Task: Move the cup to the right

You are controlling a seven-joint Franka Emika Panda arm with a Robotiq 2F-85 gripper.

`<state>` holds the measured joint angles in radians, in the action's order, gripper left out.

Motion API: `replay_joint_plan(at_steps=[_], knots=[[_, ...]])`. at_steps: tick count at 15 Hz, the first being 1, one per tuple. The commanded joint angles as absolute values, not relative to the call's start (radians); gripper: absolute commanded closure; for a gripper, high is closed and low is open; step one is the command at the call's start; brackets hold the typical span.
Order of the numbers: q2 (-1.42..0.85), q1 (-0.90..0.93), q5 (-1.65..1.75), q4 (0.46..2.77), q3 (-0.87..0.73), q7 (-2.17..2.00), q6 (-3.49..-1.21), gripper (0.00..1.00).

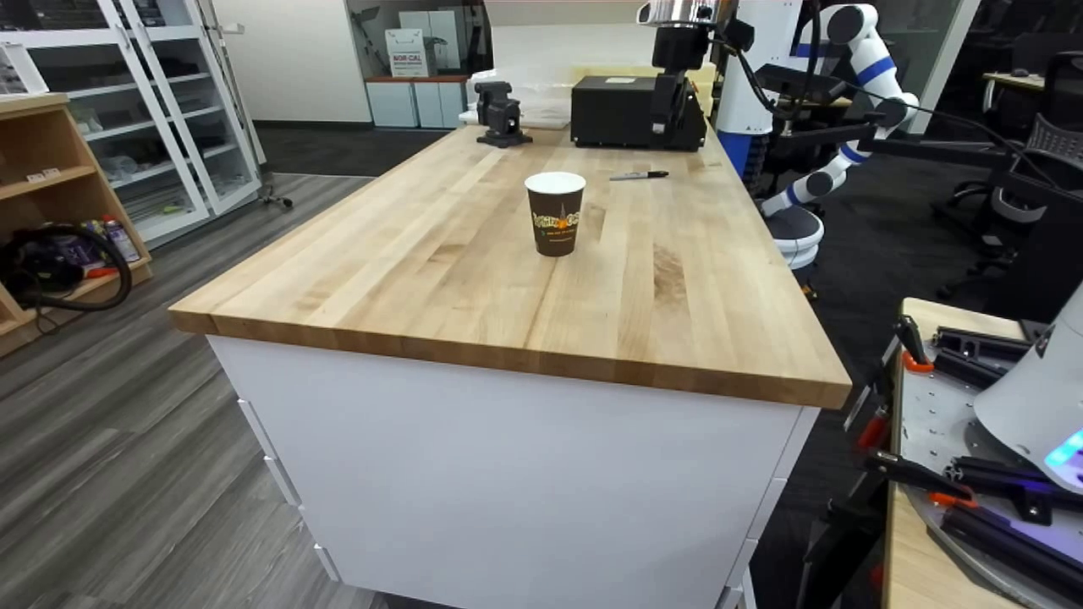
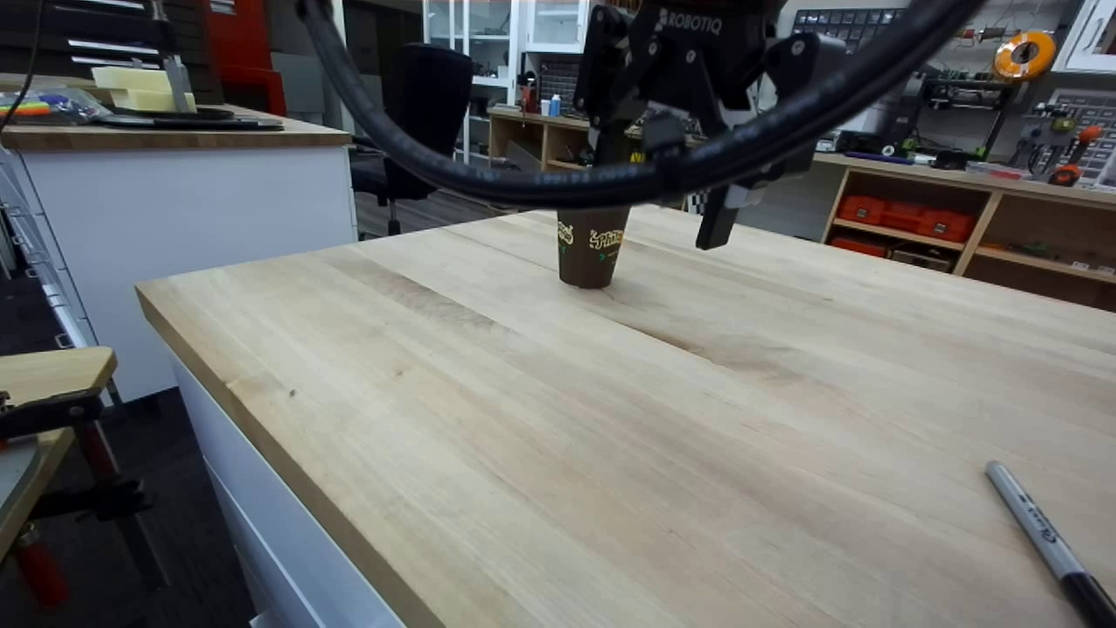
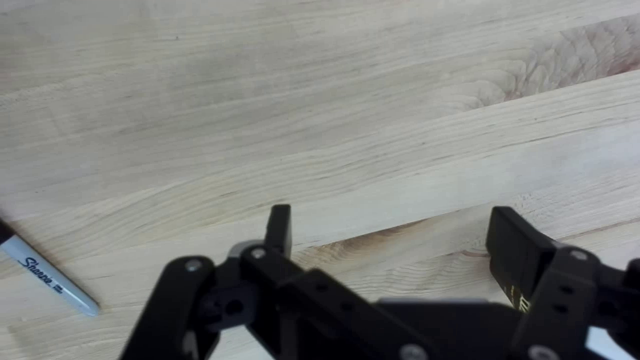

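The cup (image 1: 556, 216) is a dark brown paper cup with yellow print and a pale rim, standing upright on the wooden table (image 1: 440, 279). It also stands in an exterior view (image 2: 588, 253), where a black cable hides its top. In the wrist view only a strip of the cup (image 3: 516, 298) shows behind the right finger. My gripper (image 3: 387, 220) is open, with only table seen between its fingers. In an exterior view the gripper (image 2: 664, 196) hangs above the table, nearer the camera than the cup. It also hangs at the table's far end in an exterior view (image 1: 668, 114).
A silver marker (image 1: 639, 176) lies on the table beyond the cup; it also shows in the wrist view (image 3: 50, 275). A black box (image 1: 613, 110) and a dark squat object (image 1: 501, 114) stand at the far end. A thick cable (image 2: 540, 185) loops in front of the gripper.
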<state>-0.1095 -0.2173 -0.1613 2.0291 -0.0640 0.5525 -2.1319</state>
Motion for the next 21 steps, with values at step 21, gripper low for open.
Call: replay_joint_plan(at_steps=[21], knots=[[-0.277, -0.070, -0.152, 1.679, -0.021, 0.054, -1.929, 0.00]])
